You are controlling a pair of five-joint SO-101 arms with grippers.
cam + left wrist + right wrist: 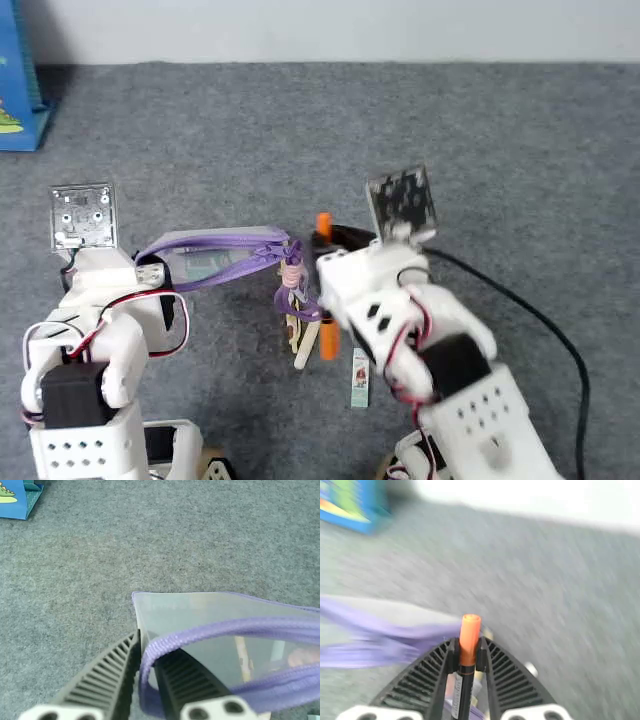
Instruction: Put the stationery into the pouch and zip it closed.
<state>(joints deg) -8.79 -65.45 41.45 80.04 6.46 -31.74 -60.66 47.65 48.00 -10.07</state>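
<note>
A clear pouch with a purple zipper edge is held above the grey carpet, its mouth gaping. My left gripper is shut on the pouch's corner, pinching the purple zipper band. My right gripper is shut on an orange-capped pen, held upright just beside the pouch's open end; the pen's orange tip pokes up above the right arm. A pale stick and a small eraser lie on the carpet near a pink zipper charm.
A blue box stands at the far left edge against the wall. A black cable trails right of the right arm. Open carpet stretches behind and to the right.
</note>
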